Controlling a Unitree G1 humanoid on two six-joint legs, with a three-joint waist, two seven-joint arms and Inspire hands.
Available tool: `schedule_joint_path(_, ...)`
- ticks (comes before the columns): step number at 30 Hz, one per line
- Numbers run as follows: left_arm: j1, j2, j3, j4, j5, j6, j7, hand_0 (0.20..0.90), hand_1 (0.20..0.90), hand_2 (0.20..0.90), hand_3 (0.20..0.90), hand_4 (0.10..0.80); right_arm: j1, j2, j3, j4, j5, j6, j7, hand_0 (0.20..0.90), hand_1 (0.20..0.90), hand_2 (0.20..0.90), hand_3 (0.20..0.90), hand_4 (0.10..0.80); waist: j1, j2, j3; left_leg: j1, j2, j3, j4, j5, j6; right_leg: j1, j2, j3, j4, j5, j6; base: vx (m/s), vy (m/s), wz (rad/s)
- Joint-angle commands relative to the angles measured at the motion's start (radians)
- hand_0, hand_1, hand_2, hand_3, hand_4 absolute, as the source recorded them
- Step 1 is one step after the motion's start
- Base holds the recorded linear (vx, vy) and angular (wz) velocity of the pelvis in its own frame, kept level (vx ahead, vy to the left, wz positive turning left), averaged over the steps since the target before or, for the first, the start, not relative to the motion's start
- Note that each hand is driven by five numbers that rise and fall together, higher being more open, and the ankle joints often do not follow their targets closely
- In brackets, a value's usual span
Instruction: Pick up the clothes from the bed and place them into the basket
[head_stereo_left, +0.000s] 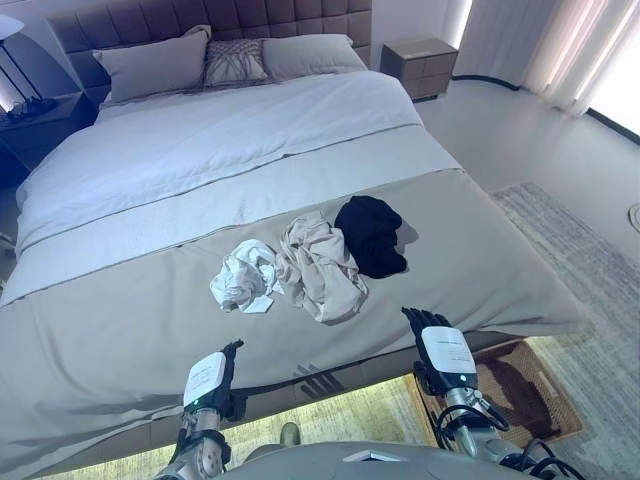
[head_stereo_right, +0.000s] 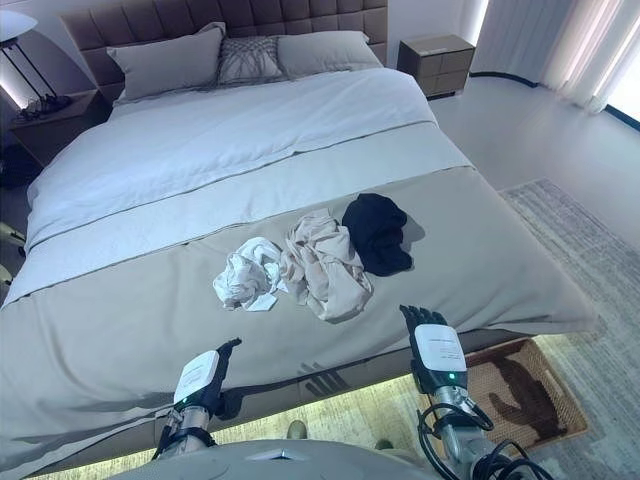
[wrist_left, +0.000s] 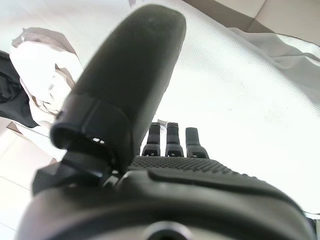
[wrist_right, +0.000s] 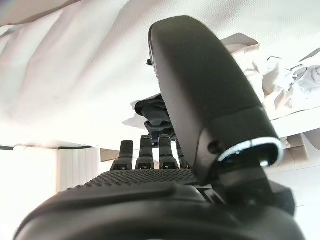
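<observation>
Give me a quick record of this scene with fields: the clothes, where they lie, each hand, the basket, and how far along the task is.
clothes: white garment, beige garment, black garment
place: crumpled in a row on the bed, near its foot end; white and beige touch, beige and black touch
left hand: open, holds nothing, short of the clothes
right hand: open, holds nothing, short of the clothes
basket: on the floor at the bed's foot, near the right hand
other: woven mat on the floor by the bed's foot
task: no garment picked up yet

left dark hand (head_stereo_left: 212, 380) on silver-grey arm: raised, fingers straight, empty; right dark hand (head_stereo_left: 440, 352): raised, fingers straight, empty
</observation>
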Motion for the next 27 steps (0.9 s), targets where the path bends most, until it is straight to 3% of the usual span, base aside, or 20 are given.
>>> schedule_joint_path(1, -0.111, 0.076, 0.036, -0.056, 0.016, -0.02, 0.108, 0.9, 0.9, 0.9, 0.9, 0.8, -0.108, -0.019, 0.011, -0.08, 0.065, -0.016, -0.083, 0.9, 0.9, 0.9, 0.9, 0.8, 0.036, -0.054, 0.042, 0.06, -0.051, -0.003, 0.007, -0.098, 0.035, -0.018, -0.057, 0.001, 0.055, 0.016, 0.034, 0.061, 0.016, 0.09)
schedule_joint_path(6, -0.097, 0.088, 0.039, -0.101, 0.055, 0.013, 0.183, 0.9, 0.9, 0.9, 0.9, 0.8, -0.15, -0.04, 0.012, -0.112, 0.113, -0.003, -0.051, 0.9, 0.9, 0.9, 0.9, 0.8, 0.067, -0.061, 0.053, 0.053, -0.055, -0.026, 0.007, -0.093, 0.034, -0.016, -0.06, -0.016, 0.053, 0.018, 0.032, 0.088, 0.012, 0.1)
schedule_joint_path(12, -0.142, 0.118, 0.06, -0.2, 0.049, -0.024, 0.203, 0.9, 0.9, 0.9, 0.9, 0.8, -0.253, -0.067, 0.033, -0.169, 0.195, 0.034, -0.033, 0.9, 0.9, 0.9, 0.9, 0.8, 0.103, -0.063, 0.101, 0.015, -0.054, -0.053, 0.019, -0.085, 0.034, -0.057, -0.058, -0.034, 0.098, -0.004, 0.015, 0.024, 0.026, 0.18)
schedule_joint_path(22, -0.397, 0.124, 0.044, -0.286, -0.039, -0.04, 0.276, 0.9, 0.9, 0.9, 0.9, 0.8, -0.638, -0.083, 0.101, -0.157, 0.346, 0.127, -0.034, 0.9, 0.9, 0.9, 0.9, 0.8, 0.129, -0.042, 0.322, -0.205, -0.068, -0.085, 0.085, -0.037, 0.034, -0.287, -0.057, -0.043, 0.225, -0.008, 0.0, -0.215, 0.068, 0.15)
schedule_joint_path(27, -0.462, 0.118, 0.045, -0.303, -0.07, -0.046, 0.293, 0.9, 0.9, 0.9, 0.9, 0.8, -0.712, -0.08, 0.11, -0.16, 0.356, 0.13, -0.027, 0.9, 0.9, 0.9, 0.9, 0.8, 0.132, -0.04, 0.366, -0.264, -0.079, -0.079, 0.115, -0.035, 0.035, -0.34, -0.064, -0.041, 0.246, -0.002, 0.006, -0.1, 0.056, 0.0)
